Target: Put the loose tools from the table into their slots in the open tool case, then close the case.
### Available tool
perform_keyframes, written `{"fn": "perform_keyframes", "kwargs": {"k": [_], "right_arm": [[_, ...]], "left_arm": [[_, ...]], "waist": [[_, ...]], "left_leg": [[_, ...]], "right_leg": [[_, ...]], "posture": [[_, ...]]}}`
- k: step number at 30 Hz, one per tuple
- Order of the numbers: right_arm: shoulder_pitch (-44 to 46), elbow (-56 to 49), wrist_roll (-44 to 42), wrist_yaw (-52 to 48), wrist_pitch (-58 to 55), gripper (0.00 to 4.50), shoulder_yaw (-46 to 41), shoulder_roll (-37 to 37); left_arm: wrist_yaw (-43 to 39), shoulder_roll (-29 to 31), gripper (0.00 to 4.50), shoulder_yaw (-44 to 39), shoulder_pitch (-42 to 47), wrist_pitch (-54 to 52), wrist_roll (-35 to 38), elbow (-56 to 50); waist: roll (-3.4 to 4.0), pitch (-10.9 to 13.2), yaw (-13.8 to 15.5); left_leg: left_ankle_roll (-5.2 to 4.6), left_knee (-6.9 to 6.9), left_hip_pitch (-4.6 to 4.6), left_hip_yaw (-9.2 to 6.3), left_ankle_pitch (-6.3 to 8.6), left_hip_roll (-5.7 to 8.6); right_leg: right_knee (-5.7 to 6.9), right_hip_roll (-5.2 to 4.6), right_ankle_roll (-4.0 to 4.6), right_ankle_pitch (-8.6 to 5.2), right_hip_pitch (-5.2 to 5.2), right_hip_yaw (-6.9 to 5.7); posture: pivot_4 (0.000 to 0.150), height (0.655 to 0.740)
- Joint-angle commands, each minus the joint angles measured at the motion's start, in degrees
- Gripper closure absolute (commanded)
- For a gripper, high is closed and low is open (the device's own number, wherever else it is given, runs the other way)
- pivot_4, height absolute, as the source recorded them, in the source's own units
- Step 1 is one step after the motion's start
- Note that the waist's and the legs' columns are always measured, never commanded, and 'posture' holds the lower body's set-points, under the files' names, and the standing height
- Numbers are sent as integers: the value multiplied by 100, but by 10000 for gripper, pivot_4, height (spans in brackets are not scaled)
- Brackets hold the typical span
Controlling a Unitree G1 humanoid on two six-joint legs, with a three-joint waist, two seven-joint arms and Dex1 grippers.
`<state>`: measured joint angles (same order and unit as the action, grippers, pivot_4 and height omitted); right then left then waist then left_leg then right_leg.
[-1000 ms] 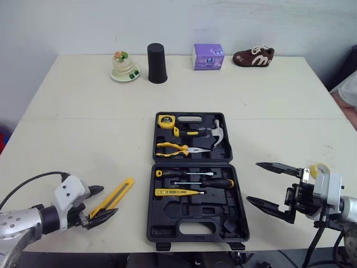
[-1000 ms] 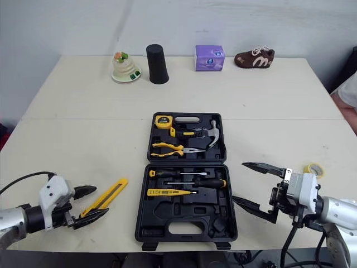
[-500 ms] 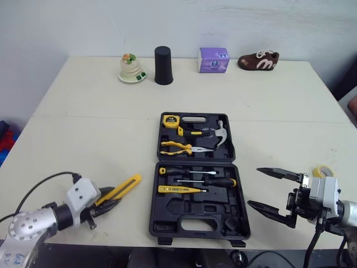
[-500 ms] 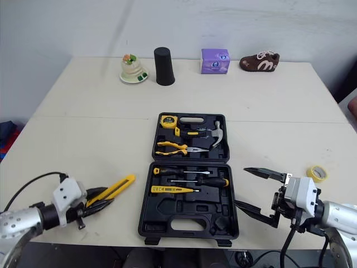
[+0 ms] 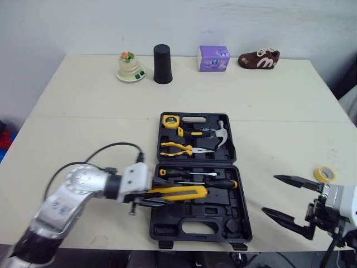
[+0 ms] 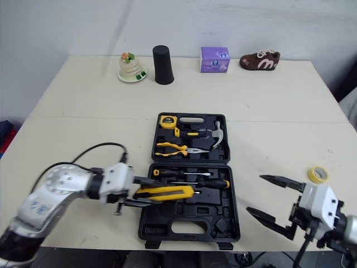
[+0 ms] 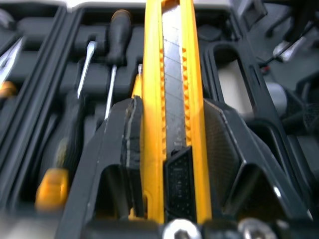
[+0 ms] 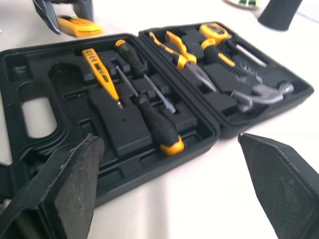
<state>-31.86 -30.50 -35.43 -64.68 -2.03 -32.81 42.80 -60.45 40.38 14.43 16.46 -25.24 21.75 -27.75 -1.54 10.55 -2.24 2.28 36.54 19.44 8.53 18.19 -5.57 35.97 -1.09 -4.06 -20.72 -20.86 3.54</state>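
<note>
The left gripper (image 5: 148,195) is clamped on the yellow utility knife (image 5: 177,194), one black finger (image 7: 119,144) pressed on each narrow edge of its body. The knife hangs over the near half of the open tool case (image 5: 159,231), just inside that half's 9 o'clock edge. Its long axis runs along the 9-to-3 line. The gripped end sits at 9 o'clock and the free end points to 3 o'clock, reaching about the middle of the half. Whether it touches the tray I cannot tell.

Under and beside it lie a yellow tester pen (image 8: 102,74) and two screwdrivers (image 5: 215,182), also lying 9 to 3. The far half, at 12 o'clock, holds a tape measure (image 5: 168,119), pliers (image 5: 178,148) and a hammer (image 5: 220,133).

The right gripper (image 5: 269,194) hovers at 3 o'clock of the case, over the table (image 5: 83,123) by its near edge, fingers spread wide and holding nothing. A roll of yellow tape (image 5: 324,173) lies on the table just beyond it, toward 2 o'clock
</note>
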Motion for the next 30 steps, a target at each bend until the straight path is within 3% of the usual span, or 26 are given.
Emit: {"fn": "perform_keyframes", "kwargs": {"k": [1,10,21,30], "right_arm": [[-330,-408,-169,24,-44,0,-457,-111],[-977,-635,-169,-71,11,0,-958,-408],[-952,-335,-14,-274,314,0,-818,-592],[-949,-168,16,-397,505,0,-733,-652]], "left_arm": [[68,-317,32385,773,409,-271,-391,153],[95,-612,32385,1166,664,-952,-403,221],[209,-119,32385,1413,624,-882,-1114,-9],[460,-155,32385,1468,722,-934,-1363,42]], "waist": [[1,0,11],[0,0,39],[-2,1,34],[-2,1,38]], "left_leg": [[4,8,5,-1,3,-4],[20,61,20,0,3,-33],[15,58,3,3,1,-26],[10,59,-6,4,2,-26]], "right_leg": [[1,15,-2,-1,-3,4],[61,51,0,-3,-33,38],[90,48,5,-4,-33,57],[93,45,6,-4,-26,59]], "posture": [[1500,7400],[1500,7400],[1500,7400],[1500,7400]]}}
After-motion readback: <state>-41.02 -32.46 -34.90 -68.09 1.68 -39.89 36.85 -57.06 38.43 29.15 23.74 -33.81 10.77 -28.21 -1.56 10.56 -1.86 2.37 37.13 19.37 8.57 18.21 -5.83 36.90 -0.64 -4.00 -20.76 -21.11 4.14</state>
